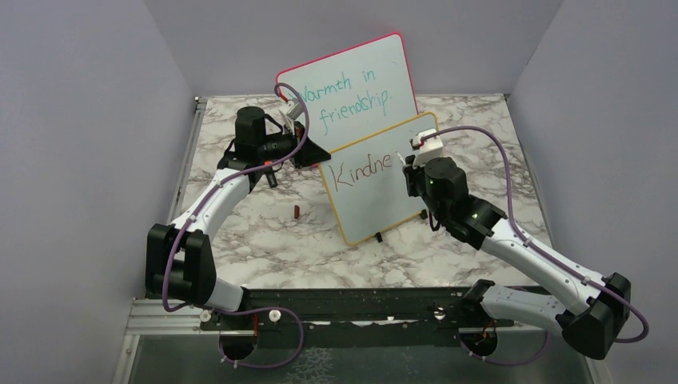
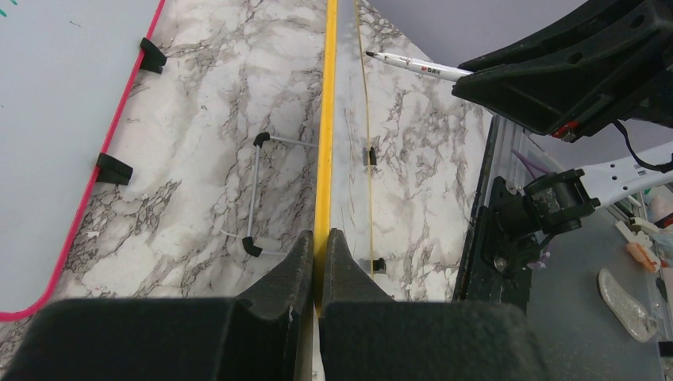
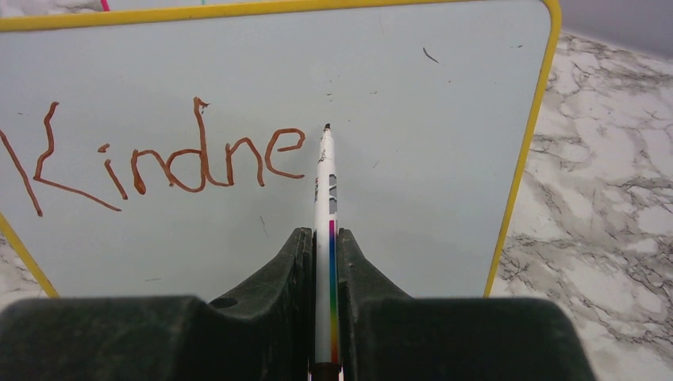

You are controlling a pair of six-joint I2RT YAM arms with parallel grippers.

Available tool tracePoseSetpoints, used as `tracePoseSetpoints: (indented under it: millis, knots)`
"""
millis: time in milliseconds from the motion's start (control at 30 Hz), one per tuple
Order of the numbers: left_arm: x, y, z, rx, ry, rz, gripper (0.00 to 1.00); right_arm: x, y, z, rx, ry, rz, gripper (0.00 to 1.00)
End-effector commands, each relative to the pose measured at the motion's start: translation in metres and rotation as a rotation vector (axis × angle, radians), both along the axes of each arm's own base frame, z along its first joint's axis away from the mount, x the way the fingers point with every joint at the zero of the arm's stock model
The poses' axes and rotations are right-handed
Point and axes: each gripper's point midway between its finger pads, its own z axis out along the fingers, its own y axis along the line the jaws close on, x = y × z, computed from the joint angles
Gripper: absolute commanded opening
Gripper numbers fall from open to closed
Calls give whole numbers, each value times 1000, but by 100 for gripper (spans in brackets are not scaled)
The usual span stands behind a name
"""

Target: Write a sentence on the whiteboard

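The yellow-framed whiteboard (image 1: pixel 376 200) stands tilted on the marble table. My left gripper (image 1: pixel 316 154) is shut on its left edge; in the left wrist view the fingers (image 2: pixel 319 236) pinch the yellow frame (image 2: pixel 325 119). On the board's face (image 3: pixel 413 87) are the reddish-brown letters "Kindne" (image 3: pixel 171 159), the visible part of the sentence (image 1: pixel 361 170). My right gripper (image 3: pixel 323 232) is shut on a white marker (image 3: pixel 324 186) with a rainbow stripe. Its tip sits just right of the last "e". Seen from above, the right gripper (image 1: pixel 412 164) is at the board's upper right.
A pink-red-framed board (image 1: pixel 352 84) with teal writing leans behind the whiteboard, also at the left (image 2: pixel 55 119) of the left wrist view. A small red cap (image 1: pixel 296 211) lies on the table left of the whiteboard. A wire stand (image 2: pixel 254 190) rests behind the board.
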Motion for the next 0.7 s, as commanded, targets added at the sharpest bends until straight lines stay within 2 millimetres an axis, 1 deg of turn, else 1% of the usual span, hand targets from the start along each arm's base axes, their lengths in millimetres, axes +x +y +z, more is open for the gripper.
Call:
tracePoseSetpoints:
  millis: [0,433,667]
  knots:
    - [-9,-8,-22,34,56,-48,0,9,0,5,15,-30,-16,1]
    - [-9,-8,-23,34,56,-48,0,16,-3,-8,6,-1,-31,1]
    - [-8,-8,-23,34,57,-50,0,18,2,-9,14,1,-9,1]
